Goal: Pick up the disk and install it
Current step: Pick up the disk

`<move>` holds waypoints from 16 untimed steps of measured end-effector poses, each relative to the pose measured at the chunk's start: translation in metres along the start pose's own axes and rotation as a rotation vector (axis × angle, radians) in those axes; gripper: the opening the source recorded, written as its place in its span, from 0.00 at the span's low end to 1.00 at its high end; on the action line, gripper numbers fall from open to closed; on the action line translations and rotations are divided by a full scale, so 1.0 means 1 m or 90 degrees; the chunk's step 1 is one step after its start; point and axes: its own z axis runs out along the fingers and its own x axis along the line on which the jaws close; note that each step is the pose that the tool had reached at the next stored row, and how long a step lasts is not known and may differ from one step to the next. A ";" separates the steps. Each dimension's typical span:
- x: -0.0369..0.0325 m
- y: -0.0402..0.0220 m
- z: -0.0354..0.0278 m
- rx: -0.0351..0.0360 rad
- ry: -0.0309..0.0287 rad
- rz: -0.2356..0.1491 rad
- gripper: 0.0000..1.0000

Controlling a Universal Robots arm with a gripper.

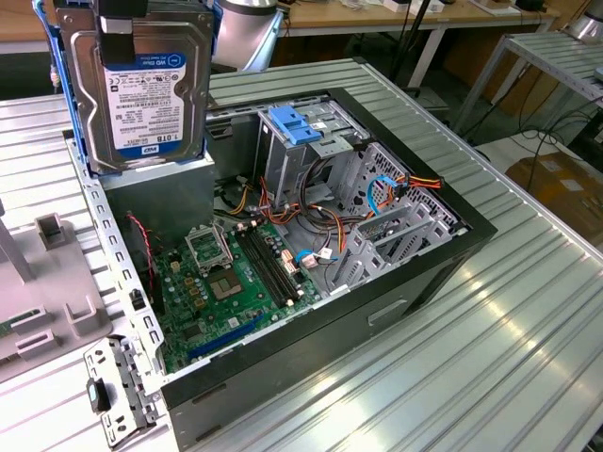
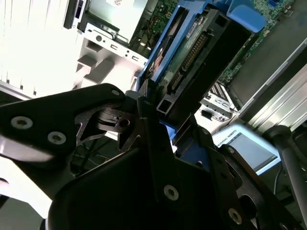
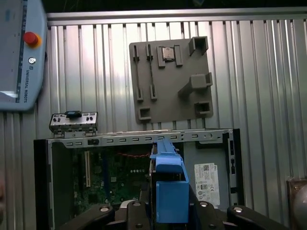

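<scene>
Gripper is clamped on the disk, a flat rectangular silver-metal hard drive with a white label, a blue band and blue plastic side rails. In the second wrist view I see a black finger on each side of the drive body, with its connector edge facing the camera. In the exterior view the disk hangs upright with its label towards the camera, high at the exterior view's left, over that end of the open black computer case. It's above the big grey power-supply box and well apart from the metal drive cage with the blue plastic handle on top. In the first wrist view I look down along the blue rail, and the disk sits over the case interior between the green motherboard and the power-supply box's white sticker. I can't tell how far it clears the box. The case lies on its side on the ribbed aluminium desk. Also on the desk are a grey plastic fixture plate, a small metal bracket just beside the case edge, and a grey teach pendant with a red button.
</scene>
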 end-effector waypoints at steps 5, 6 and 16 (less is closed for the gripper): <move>0.0030 -0.0068 -0.0002 -0.0005 0.0001 0.000 0.37; 0.0035 -0.0078 -0.0002 -0.0006 0.0000 0.000 0.37; 0.0071 -0.0163 -0.0005 -0.0012 0.0001 0.000 0.37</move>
